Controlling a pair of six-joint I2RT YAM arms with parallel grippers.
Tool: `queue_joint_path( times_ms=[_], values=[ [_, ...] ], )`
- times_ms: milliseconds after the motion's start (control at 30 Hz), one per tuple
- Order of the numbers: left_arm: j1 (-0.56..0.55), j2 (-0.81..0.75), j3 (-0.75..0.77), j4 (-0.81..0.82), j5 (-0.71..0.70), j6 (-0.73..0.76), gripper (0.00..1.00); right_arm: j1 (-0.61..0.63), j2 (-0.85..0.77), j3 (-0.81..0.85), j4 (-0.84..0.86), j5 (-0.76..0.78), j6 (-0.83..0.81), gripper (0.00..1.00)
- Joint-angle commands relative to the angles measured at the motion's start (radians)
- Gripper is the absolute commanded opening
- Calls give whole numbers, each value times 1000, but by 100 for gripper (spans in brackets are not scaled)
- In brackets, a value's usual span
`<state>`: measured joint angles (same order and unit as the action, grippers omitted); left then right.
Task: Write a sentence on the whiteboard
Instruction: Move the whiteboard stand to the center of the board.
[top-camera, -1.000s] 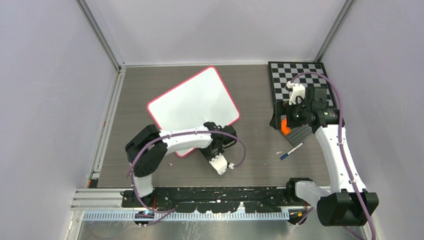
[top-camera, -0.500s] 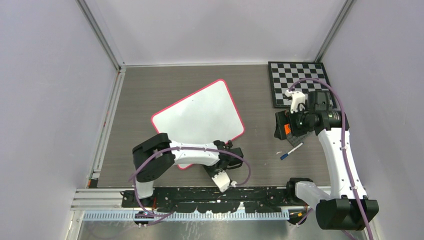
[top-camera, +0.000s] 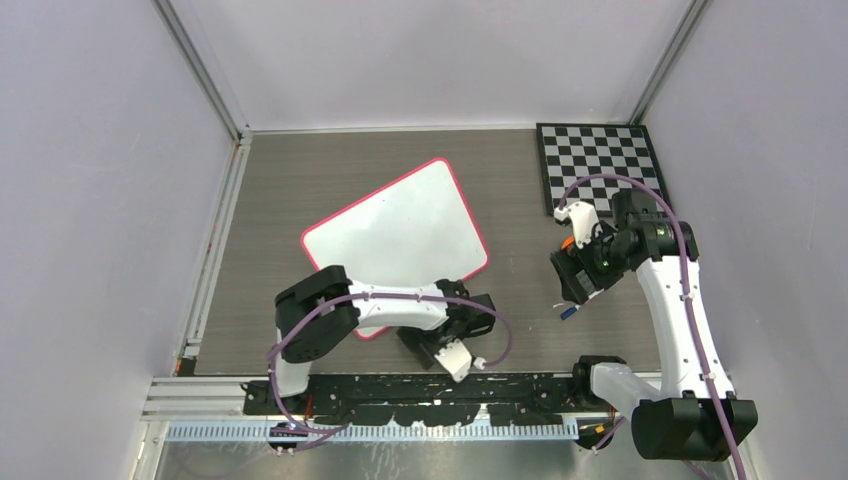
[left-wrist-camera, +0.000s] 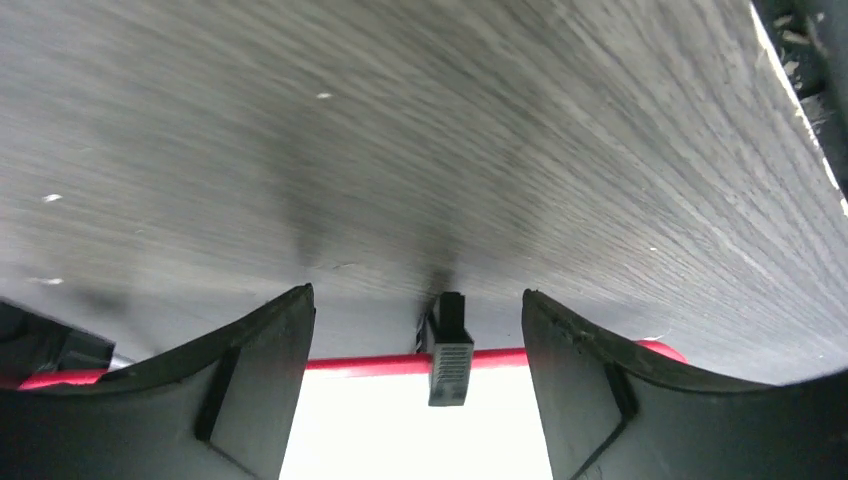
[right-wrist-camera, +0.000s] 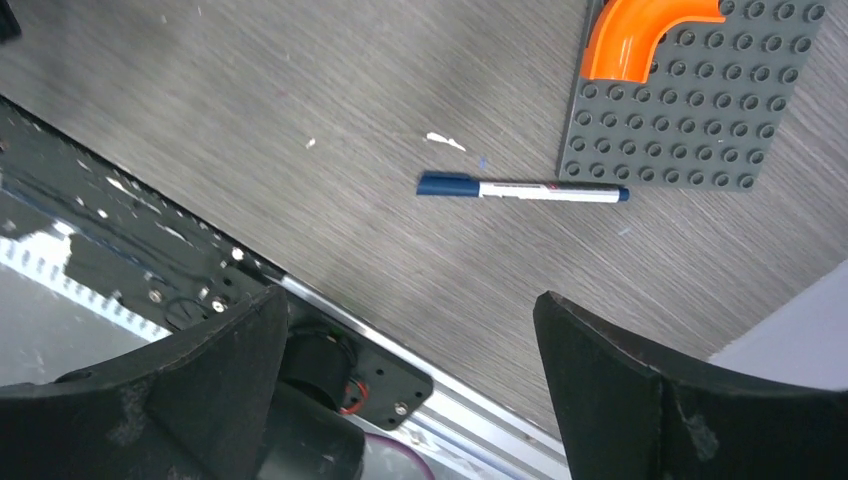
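Note:
The whiteboard (top-camera: 395, 230) lies tilted on the table, white with a red rim, and no sentence shows on its face. My left gripper (top-camera: 425, 342) is at the board's near edge. In the left wrist view it (left-wrist-camera: 417, 300) is open, its fingers on either side of a black clip (left-wrist-camera: 448, 350) on the red rim (left-wrist-camera: 365, 362) and touching neither. My right gripper (top-camera: 575, 278) hangs open above a blue-capped marker (right-wrist-camera: 520, 189), whose tip (top-camera: 568, 311) pokes out beneath it. Nothing sits between the right gripper's (right-wrist-camera: 412, 300) fingers.
A black-and-white checkerboard (top-camera: 598, 160) lies at the back right. A grey studded baseplate (right-wrist-camera: 690, 120) with an orange curved piece (right-wrist-camera: 645, 35) sits just beyond the marker. The arms' black mounting rail (right-wrist-camera: 150, 270) runs along the near table edge.
The left gripper has opened at the clip after drawing the whiteboard slightly right and nearer. The right arm has swung nearer, from the baseplate to above the marker.

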<state>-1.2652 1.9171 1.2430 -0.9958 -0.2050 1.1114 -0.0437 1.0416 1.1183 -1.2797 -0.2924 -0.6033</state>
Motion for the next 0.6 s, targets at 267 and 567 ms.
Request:
queue_joint_path(
  times_ms=[267, 567],
  values=[
    [-5, -215, 155, -88, 320, -218, 84, -4, 47, -71, -60, 61, -473, 92],
    [95, -388, 273, -81, 498, -539, 92, 1, 95, -178, 60, 87, -644, 74]
  ],
)
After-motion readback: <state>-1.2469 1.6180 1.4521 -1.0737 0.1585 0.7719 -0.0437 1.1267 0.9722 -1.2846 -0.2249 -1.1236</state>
